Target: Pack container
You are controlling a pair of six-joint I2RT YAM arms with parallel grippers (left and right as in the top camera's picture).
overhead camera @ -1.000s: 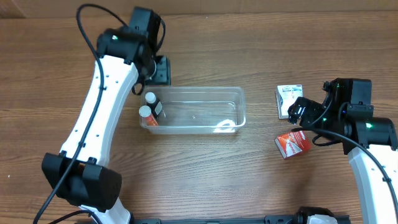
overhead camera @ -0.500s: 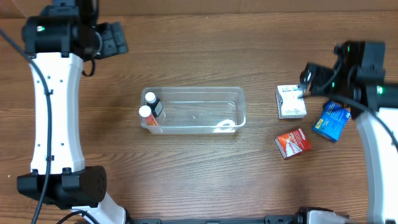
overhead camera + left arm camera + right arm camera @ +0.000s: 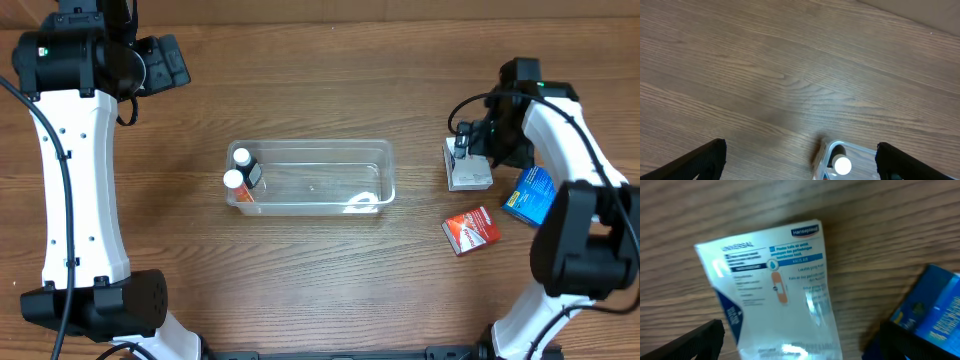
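- Nearest me, a red box (image 3: 471,229) lies at 4 o'clock from the container (image 3: 330,175), with a blue box (image 3: 528,195) just past it.
- The clear container sits mid-table. Two white-capped bottles (image 3: 240,157) stand at its 9 o'clock end, inside as far as I can judge.
- My right gripper (image 3: 797,332) hangs spread wide over a white plaster box (image 3: 770,280) at 3 o'clock, gripping nothing.
- Farthest, at 10 o'clock, my left gripper (image 3: 800,147) is wide and empty above the table (image 3: 790,60).
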